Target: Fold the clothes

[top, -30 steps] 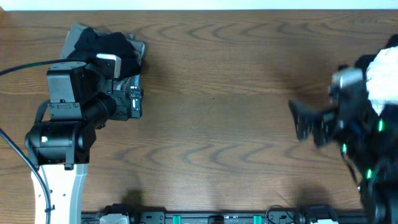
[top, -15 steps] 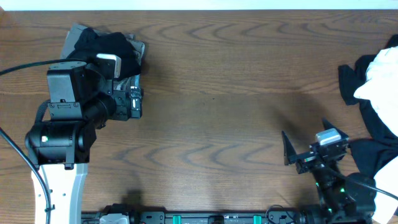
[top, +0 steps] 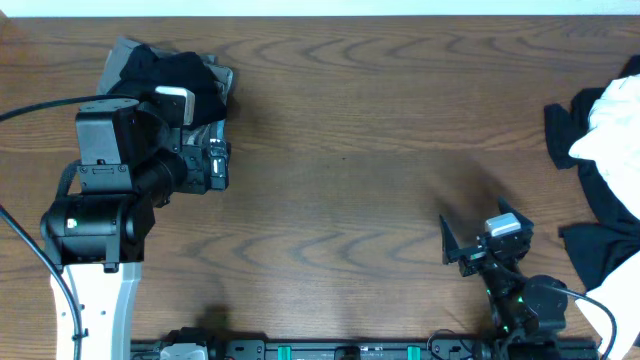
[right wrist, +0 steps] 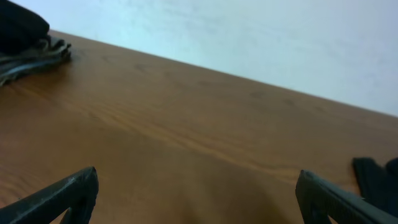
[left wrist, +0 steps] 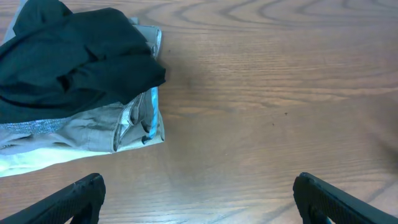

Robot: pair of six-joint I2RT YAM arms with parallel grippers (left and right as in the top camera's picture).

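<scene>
On the far left, a folded stack of black and grey garments (top: pixel 172 72) lies before the left gripper (left wrist: pixel 199 198), fingers wide, empty. The right gripper (top: pixel 476 236), equally wide and empty, hangs near the rumpled black-and-white cloth heap (top: pixel 612 118); probably between garments, it must fetch one next.

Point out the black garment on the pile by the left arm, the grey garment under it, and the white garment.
black garment (left wrist: pixel 74 56), left wrist view, middle of its top.
grey garment (left wrist: pixel 81 130), left wrist view, front folded edge.
white garment (top: pixel 612 120), overhead view, its visible middle.
</scene>
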